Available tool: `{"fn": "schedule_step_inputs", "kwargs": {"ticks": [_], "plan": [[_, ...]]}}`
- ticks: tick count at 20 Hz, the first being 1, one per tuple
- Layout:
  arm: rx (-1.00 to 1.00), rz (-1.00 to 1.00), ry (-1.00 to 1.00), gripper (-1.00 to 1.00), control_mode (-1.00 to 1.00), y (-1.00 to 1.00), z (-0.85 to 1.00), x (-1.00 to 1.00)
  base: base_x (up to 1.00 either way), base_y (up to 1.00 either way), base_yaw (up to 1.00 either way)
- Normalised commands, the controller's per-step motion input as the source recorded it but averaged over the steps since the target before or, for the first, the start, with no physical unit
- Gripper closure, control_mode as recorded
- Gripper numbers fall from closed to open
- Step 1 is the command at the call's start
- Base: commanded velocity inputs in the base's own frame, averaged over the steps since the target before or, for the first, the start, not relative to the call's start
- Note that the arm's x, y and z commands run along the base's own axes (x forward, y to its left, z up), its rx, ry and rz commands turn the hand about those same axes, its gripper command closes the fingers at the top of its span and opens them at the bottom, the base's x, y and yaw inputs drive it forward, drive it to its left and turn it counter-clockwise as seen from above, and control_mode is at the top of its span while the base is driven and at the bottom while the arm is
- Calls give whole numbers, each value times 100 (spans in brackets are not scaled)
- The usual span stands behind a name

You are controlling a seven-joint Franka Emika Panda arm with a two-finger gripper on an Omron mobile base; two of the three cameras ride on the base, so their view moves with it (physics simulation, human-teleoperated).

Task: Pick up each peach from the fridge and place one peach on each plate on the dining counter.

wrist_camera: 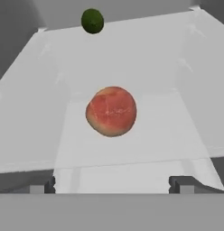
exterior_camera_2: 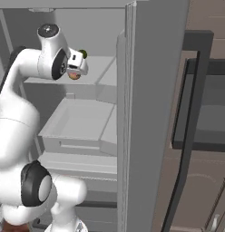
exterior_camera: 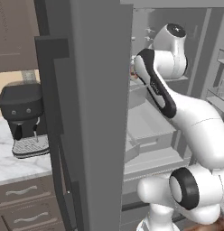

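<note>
My tool (wrist_camera: 112, 184), jaws apart, faces the round reddish-orange peach (wrist_camera: 111, 111) straight ahead; an off-centre closure could roll it away.

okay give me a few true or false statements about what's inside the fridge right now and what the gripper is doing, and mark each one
1. A peach lies on the fridge shelf ahead of the gripper. True.
2. The gripper is shut on the peach. False: its fingertips stand wide apart, short of the fruit.
3. A small dark green item sits farther back on the shelf. True.
4. The fridge door is closed. False: it stands open, with the arm reaching inside.
5. A black coffee machine stands on the marble worktop. True.
</note>
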Motion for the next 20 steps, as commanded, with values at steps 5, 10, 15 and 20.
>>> {"fn": "schedule_step_inputs", "kwargs": {"ticks": [5, 10, 15, 20], "plan": [[0, 2, 13, -100, -100, 0, -8, 100, 0, 0, 0], [-3, 1, 11, -100, -100, 9, -5, 100, 0, 0, 0], [-4, 0, 17, -100, -100, 6, 0, 13, 0, 0, 0], [0, 0, 14, -100, -100, 0, 0, -56, 0, 0, 0]]}}
